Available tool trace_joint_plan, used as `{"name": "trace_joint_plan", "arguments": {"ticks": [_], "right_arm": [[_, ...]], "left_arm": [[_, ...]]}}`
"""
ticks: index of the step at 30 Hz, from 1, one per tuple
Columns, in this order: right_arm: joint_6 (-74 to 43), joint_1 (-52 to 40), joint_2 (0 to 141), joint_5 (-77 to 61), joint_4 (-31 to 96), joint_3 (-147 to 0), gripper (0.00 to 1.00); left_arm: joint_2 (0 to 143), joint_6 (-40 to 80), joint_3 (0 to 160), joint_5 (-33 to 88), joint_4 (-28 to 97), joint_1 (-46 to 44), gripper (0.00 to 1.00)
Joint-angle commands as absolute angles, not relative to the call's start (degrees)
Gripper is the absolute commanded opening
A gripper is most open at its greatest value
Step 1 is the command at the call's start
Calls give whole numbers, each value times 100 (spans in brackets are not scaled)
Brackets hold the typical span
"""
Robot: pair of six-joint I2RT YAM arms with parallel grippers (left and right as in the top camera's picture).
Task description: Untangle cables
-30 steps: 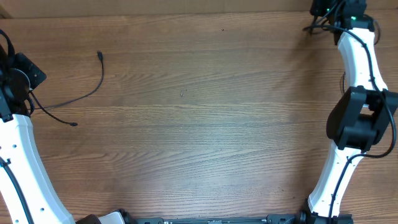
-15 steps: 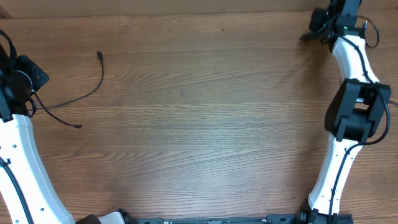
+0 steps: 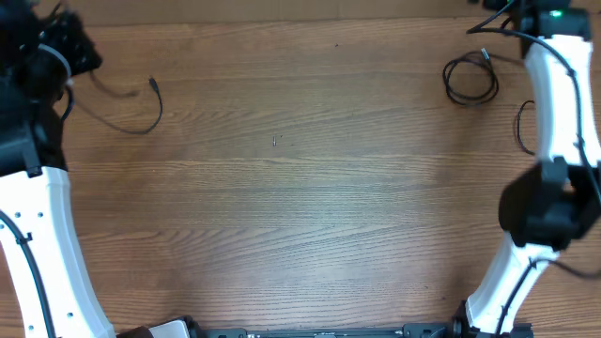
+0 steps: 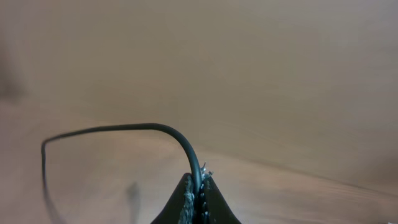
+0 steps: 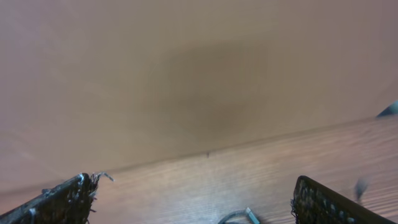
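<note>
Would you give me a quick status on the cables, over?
Left hand shut on one cable. Right hand open, empty. Other cable coiled on table. Nothing in the way.

Right gripper (image 5: 193, 198) spread its jaws, dropping a coiled cable (image 3: 448, 83); left gripper (image 4: 198, 186) pulled its cable (image 4: 124, 127) away.

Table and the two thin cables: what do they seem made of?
The table looks like wood or wood-look laminate, matte brown with long grain lines. The left cable is a thin black cord, probably with a rubber or plastic jacket, smooth, bending in a free curve. The coiled cable has the same black flexible look, lying in loose loops.
</note>
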State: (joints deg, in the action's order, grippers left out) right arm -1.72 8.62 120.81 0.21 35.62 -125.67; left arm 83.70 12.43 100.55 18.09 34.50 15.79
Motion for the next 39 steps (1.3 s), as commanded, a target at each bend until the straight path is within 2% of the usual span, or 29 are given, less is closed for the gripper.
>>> {"name": "trace_joint_plan", "arguments": {"ticks": [1, 9, 12, 19, 30, 34, 39], "right_arm": [[-301, 906, 11312, 14, 3774, -12774, 100], [-311, 945, 10186, 274, 4670, -12774, 100], [-655, 1046, 9998, 624, 5059, -12774, 100], [-1511, 1404, 9922, 685, 5981, -12774, 100], [-1481, 1597, 9922, 707, 6375, -12774, 100], [-1481, 1614, 9922, 705, 6390, -12774, 100], [-1483, 1627, 9922, 707, 6484, -12774, 100]], "left_arm": [[8379, 1026, 10136, 2928, 3041, 1225, 4], [8379, 631, 10138, 3157, 2825, -1, 4], [8379, 355, 10138, 3157, 2744, -515, 4], [8379, -403, 10195, 3157, 2115, -1586, 4], [8359, -519, 10554, 3249, 1754, -2589, 4], [8357, -294, 10591, 3682, 1903, -2762, 4], [8364, 1199, 10591, 4222, 2073, -2932, 4]]}}
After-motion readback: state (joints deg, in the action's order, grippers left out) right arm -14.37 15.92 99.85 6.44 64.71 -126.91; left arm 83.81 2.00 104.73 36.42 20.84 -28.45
